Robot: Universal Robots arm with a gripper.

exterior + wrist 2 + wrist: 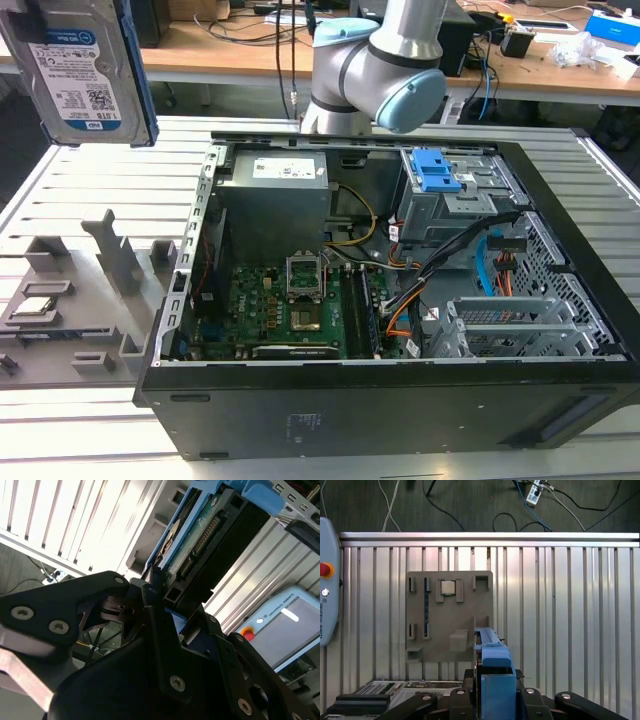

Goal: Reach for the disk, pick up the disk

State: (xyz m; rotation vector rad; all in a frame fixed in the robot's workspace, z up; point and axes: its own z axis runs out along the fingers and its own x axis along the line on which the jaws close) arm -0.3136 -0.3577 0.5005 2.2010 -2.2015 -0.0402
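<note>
Black gripper (495, 680) linkage sits closest to the lens in both wrist views, its jaws pressed in on either side of the disk (494, 655), which stands edge-on between them, clamped rather than loose. The second wrist view shows the drive's green circuit-board face and connector row, with the blue rail frame along its edges. In the exterior view the disk (80, 70) hangs clear of the slatted metal table (110, 180), touching nothing below it, its white-and-blue label side showing. It is on the exterior view's left of the open computer case (400, 410). Under it on the table lies a grey holder (432, 650) with slots and upright posts, just beside the case's side wall. A small square silver chip (448, 587) rests in one of its recesses (a thin dark memory stick stands in the long slot beside it). Inside the case are a green motherboard (300, 310) and a grey drive cage topped by blue clips (435, 170). The robot arm (385, 60) rises behind the case's far wall, and a teach pendant (327, 605) sits by one edge of the table.
</note>
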